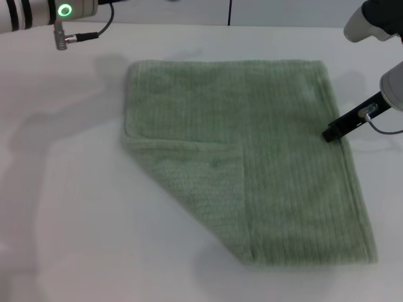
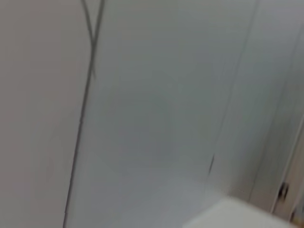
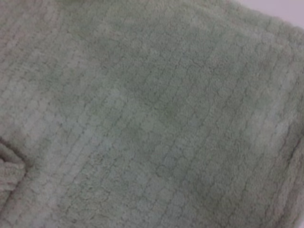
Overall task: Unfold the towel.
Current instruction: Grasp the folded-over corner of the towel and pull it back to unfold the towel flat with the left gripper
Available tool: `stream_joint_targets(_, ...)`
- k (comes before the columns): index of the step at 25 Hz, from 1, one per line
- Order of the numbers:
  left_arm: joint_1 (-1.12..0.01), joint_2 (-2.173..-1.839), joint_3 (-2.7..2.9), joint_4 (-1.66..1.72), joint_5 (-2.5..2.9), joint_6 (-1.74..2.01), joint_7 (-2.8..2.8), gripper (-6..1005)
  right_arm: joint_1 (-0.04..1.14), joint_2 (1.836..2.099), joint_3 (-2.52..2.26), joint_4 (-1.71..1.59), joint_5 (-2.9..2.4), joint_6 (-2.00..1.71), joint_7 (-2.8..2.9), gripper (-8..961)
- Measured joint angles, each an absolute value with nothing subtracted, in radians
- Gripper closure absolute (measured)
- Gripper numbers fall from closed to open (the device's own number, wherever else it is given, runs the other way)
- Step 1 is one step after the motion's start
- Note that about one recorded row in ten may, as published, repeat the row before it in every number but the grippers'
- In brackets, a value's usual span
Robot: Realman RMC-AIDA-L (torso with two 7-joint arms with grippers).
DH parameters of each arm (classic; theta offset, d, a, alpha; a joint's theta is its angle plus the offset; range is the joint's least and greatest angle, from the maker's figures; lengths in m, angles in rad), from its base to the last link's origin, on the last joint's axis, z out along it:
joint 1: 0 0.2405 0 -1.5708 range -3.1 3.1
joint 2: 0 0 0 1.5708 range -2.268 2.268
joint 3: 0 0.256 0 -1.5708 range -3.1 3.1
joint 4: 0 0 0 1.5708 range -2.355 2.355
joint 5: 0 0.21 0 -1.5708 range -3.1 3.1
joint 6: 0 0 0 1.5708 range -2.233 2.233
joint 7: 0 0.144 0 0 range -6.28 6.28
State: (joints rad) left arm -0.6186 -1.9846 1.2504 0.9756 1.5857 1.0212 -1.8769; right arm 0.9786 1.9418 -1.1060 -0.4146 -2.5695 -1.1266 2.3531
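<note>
towel lies flat on the white table, sage green with fine ribbed lines, and its near corner on the robot's left is folded over onto the cloth as a triangular flap, hem showing along the fold. the right gripper reaches in from the towel's right side, the arm sloping down from above so that its dark tip sits at the towel's right edge, about halfway along that edge; whether its fingers are parted or pressed together cannot be told, and whether the tip touches the cloth cannot be told either. the right wrist view is filled with the towel's ribbed pile, with a sliver of white table past one corner. the left arm is raised well beyond the towel's far left corner, only its wrist with a green ring light in sight, the pincer itself out of view; the left wrist view looks at pale wall panels.
</note>
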Motion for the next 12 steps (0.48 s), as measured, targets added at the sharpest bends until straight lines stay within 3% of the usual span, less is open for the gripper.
stream_joint_targets(10,-0.663,-1.993,1.149,1.016,1.861,1.199,-1.947,250,0.985,1.942,-1.108,-0.413,-2.569,-1.121,2.353,954)
stream_joint_targets(12,-0.696,-2.022,1.151,1.018,1.983,1.274,-1.952,250,0.986,1.942,-1.109,-0.413,-2.569,-1.121,2.353,954)
